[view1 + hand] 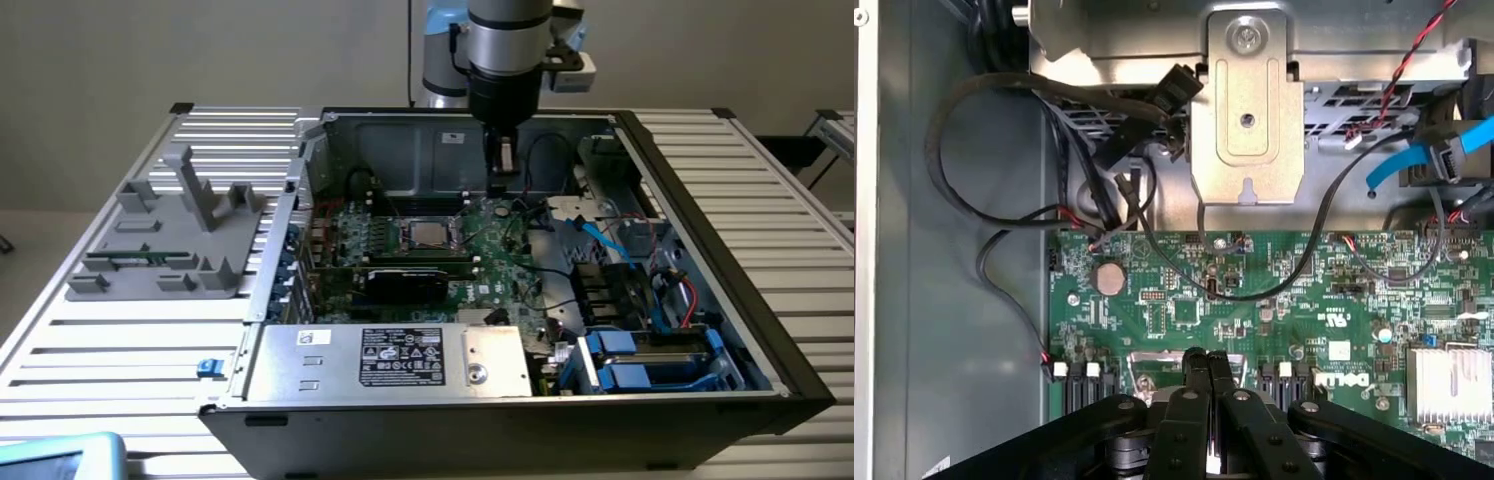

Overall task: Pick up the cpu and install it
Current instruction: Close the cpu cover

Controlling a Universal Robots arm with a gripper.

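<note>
Silvery metal caps the cpu point(427, 233) at the motherboard point(514, 265) centre; we judge it light, rigid, fragile, best gripped by opposite edges. Our gripper point(501, 187), closed and empty, hangs over the motherboard's far edge.

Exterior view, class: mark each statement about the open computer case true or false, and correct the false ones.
1. The gripper is shut. True.
2. The gripper holds the cpu. False: the cpu lies in the socket on the motherboard, apart from the gripper.
3. A grey holder stands outside the case, at the exterior view's left. True.
4. The power supply has no label. False: it bears a black label.
</note>
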